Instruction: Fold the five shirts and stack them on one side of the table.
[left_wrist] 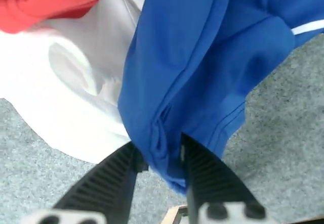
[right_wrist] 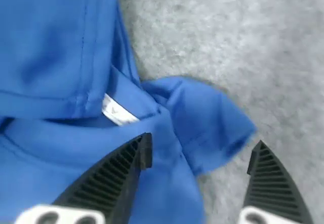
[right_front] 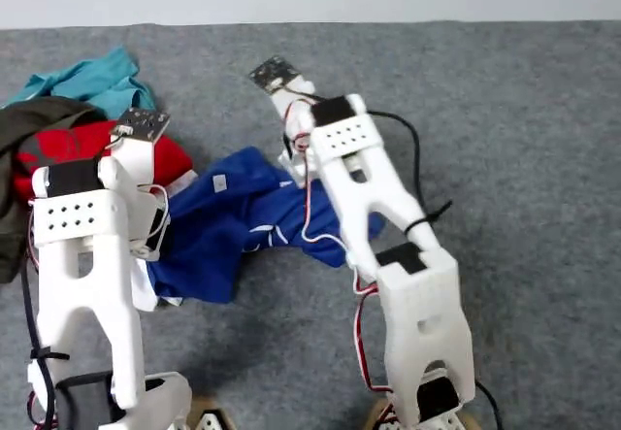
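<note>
The left end effector point(left_wrist: 158, 152) pinches a fold of the blue shirt point(left_wrist: 202, 57), beside a white shirt point(left_wrist: 76, 82). The right end effector point(right_wrist: 200, 153) hangs wide open over the same shirt.

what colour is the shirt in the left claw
Blue shirt, clearest in the left wrist view.

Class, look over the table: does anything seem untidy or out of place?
Yes: the blue fabric shirt lies crumpled mid-table, and the red shirt, teal shirt and dark shirt sit heaped unfolded beside it.
</note>
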Controlling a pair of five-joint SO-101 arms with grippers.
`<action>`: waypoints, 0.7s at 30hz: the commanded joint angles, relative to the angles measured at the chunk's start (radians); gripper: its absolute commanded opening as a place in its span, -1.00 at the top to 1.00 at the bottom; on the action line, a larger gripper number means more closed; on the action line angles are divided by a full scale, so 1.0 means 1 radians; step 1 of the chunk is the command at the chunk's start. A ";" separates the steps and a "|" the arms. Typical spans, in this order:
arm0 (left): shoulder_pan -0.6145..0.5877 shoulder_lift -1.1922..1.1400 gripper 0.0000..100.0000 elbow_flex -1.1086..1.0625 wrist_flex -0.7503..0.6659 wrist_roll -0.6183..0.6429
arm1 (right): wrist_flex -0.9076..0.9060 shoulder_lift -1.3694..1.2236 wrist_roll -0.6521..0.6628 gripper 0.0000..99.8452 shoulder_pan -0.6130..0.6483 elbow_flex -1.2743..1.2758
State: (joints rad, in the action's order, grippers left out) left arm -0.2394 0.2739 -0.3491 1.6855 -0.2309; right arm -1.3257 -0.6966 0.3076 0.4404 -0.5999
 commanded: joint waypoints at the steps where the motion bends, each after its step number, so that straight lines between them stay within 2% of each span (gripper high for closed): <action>1: -0.005 0.037 0.77 0.002 -0.012 0.000 | -0.008 -0.042 0.011 0.37 0.008 -0.114; 6: -0.005 0.035 0.78 0.002 -0.012 0.000 | -0.042 -0.122 0.011 0.40 0.008 -0.172; 8: -0.005 0.034 0.78 0.002 -0.012 0.000 | -0.058 -0.133 0.011 0.52 0.010 -0.178; 13: -0.005 0.034 0.78 -0.012 -0.040 0.000 | -0.056 -0.120 0.011 0.96 -0.004 -0.180; 21: 0.000 0.041 0.78 -0.030 -0.052 0.002 | -0.071 0.025 0.012 0.98 -0.045 -0.180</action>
State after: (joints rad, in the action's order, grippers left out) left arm -0.2394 0.2754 -0.3828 1.6487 -0.2309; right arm -1.3763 -0.7979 0.3092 0.4204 -0.7273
